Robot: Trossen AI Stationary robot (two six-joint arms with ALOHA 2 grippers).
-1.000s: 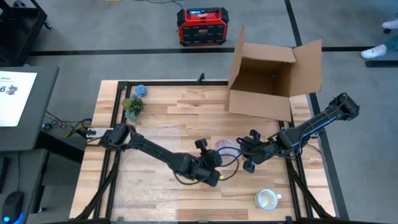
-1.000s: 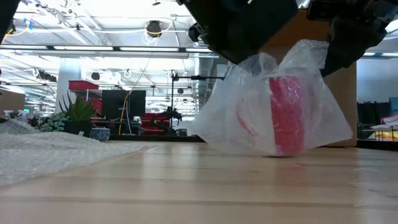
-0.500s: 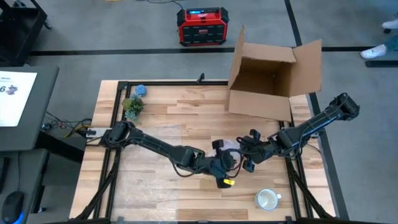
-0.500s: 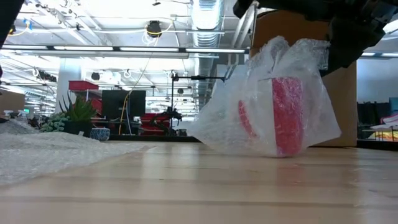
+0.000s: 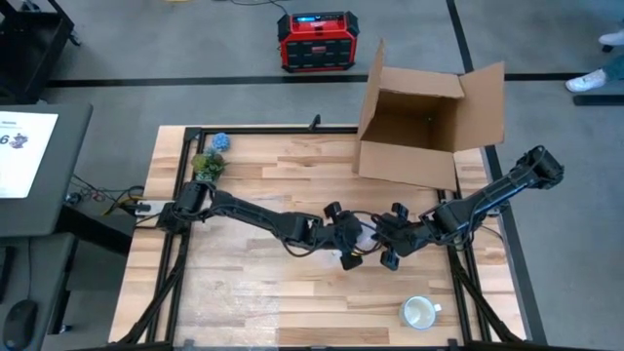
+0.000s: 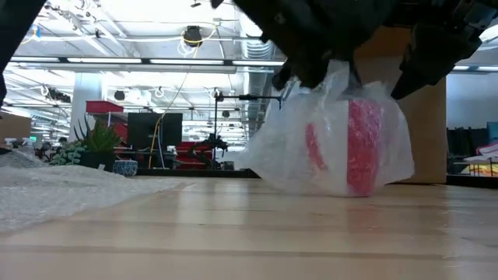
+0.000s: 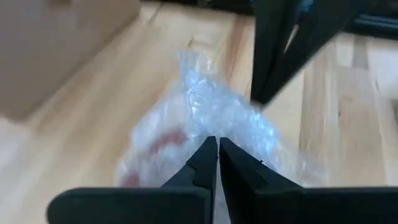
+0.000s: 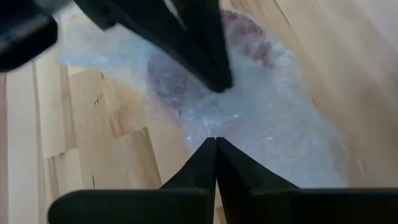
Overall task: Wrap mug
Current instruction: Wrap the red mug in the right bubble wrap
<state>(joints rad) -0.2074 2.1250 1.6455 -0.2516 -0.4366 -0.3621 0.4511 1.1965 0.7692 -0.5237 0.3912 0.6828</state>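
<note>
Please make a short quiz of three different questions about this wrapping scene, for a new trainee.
1. True or false: the red mug is already covered by the bubble wrap.
2. What does the left claw pinch?
A. the cardboard box
B. the bubble wrap
C. the white mug
3. Fill in: the white mug stands near the table's ___ edge, away from the cardboard box.

Key:
1. True.
2. B; the right claw pinches it too.
3. Front.

Two dark jointed arms with looping black cables and tapered black fingers (image 7: 233, 171).
</note>
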